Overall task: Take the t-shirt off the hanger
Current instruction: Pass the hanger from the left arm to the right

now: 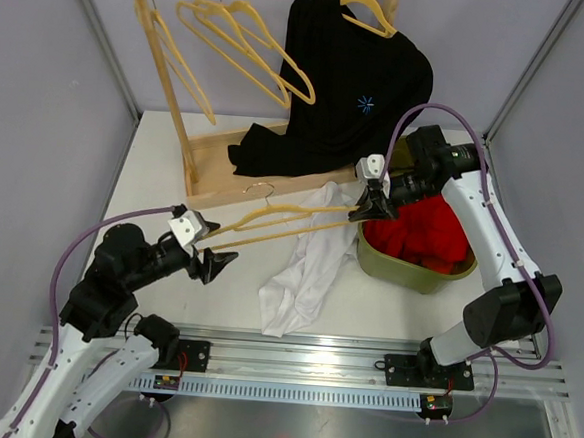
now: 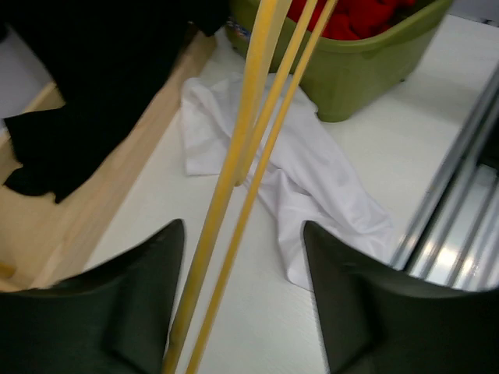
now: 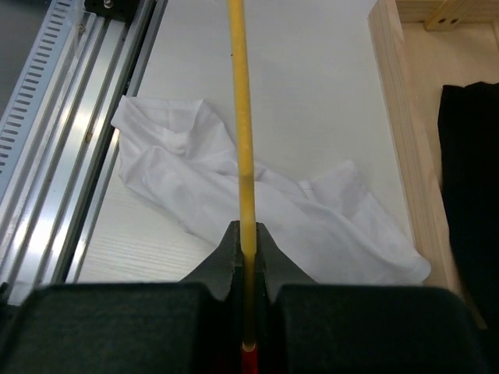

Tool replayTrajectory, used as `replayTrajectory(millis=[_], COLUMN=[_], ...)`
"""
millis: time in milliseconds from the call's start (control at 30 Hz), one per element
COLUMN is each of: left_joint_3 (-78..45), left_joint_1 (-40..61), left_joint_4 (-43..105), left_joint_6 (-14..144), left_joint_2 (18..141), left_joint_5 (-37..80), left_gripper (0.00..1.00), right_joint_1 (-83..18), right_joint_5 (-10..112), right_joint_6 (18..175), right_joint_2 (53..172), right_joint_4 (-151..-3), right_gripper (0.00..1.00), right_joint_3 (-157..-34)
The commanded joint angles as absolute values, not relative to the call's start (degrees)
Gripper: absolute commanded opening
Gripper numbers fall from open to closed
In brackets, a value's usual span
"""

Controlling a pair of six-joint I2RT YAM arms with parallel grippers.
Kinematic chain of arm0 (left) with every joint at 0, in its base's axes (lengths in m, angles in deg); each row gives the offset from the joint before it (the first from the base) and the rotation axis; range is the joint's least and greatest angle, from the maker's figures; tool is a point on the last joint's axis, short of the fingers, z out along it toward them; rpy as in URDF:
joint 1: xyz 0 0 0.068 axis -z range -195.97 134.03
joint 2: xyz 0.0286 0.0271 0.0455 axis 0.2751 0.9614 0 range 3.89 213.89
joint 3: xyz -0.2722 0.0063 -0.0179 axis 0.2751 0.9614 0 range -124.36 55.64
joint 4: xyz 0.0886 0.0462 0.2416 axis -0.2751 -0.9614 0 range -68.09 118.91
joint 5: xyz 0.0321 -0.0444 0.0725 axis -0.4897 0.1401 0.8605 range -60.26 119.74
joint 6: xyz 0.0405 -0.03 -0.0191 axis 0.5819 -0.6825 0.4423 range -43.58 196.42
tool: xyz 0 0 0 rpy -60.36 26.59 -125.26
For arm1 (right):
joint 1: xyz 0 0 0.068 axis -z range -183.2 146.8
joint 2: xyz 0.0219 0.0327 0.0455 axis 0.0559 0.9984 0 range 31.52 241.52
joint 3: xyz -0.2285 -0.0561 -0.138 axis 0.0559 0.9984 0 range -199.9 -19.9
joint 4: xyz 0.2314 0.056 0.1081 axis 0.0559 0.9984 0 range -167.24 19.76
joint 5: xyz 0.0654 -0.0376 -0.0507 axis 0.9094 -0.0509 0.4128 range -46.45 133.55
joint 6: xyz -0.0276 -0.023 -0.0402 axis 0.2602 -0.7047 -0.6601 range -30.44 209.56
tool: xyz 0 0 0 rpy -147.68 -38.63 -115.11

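As hanger (image 3: 242,117) hangs overhead, bin (image 2: 366,70) flanks t-shirt (image 3: 187,179).

Hanger (image 3: 240,117) far end, past right-wrist view's top edge

Illumination is bright, even and diffuse, from overhead. Shadows on the table (image 1: 396,307) are soft and short. In the left wrist view the rails (image 2: 460,226) show white glare and blur, and the left fingers (image 2: 117,312) are dark and out of focus. The black shirt (image 1: 351,93) loses fold detail. In the right wrist view the hanger (image 3: 242,140) is sharp.
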State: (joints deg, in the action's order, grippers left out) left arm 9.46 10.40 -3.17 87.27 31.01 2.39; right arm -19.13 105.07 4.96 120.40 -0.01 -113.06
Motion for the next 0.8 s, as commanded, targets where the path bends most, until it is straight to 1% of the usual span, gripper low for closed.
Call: replayTrajectory(millis=[0, 67, 100, 200, 233, 300, 333, 367, 400, 467, 533, 767], left_joint_3=[10.2, 10.6, 10.9, 12.6, 13.3, 15.6, 16.6, 17.6, 19.7, 21.4, 23.0, 24.5], left_joint_1=[10.3, 10.3, 10.4, 10.4, 10.4, 10.4, 10.4, 10.3, 10.3, 10.3, 10.4, 10.4], left_joint_4=[2.6, 3.1, 3.2, 3.3, 3.2, 2.8, 2.8, 2.8, 2.9, 2.7, 3.4, 4.7], left_joint_6=[85.6, 85.5, 85.2, 84.5, 84.1, 83.4, 82.5, 82.1, 81.5, 79.5, 79.1, 78.6], left_joint_2=[27.4, 25.5, 24.6, 21.0, 19.3, 17.7, 16.2, 15.4, 14.8, 13.7, 12.8, 8.9], left_joint_5=[13.4, 16.6, 20.6, 26.6, 27.9, 31.1, 31.7, 31.8, 31.2, 30.7, 30.6, 30.4], left_gripper=[0.76, 0.87, 0.99, 0.99, 0.99, 0.99, 0.99, 0.99, 0.99, 0.99, 0.99, 0.99], right_joint_1=[-19.3, -19.2, -19.3, -18.9, -18.4, -17.6, -16.8, -14.7, -13.2, -9.0, -7.5, -7.2], right_joint_5=[103.2, 100.1, 99.0, 96.5, 94.9, 92.5, 89.8, 88.6, 87.9, 87.7, 86.9, 81.7], right_joint_6=[13.9, 18.6, 22.6, 29.3, 31.6, 40.5, 43.8, 50.3, 52.4, 56.8, 58.4, 64.3], right_joint_2=[117.1, 116.3, 115.6, 114.6, 114.2, 112.9, 112.5, 111.8, 111.6, 111.7, 112.0, 113.3], right_joint_4=[10.5, 5.0, 3.5, -1.6, -5.2, -10.2, -16.0, -18.8, -22.4, -24.8, -26.4, -30.0], right_gripper=[0.00, 0.00, 0.00, 0.00, 0.00, 0.00, 0.00, 0.00, 0.00, 0.00, 0.00, 0.00], right_joint_3=[-114.2, -112.8, -112.2, -109.9, -108.4, -106.7, -105.0, -104.2, -103.3, -103.2, -103.7, -106.0])
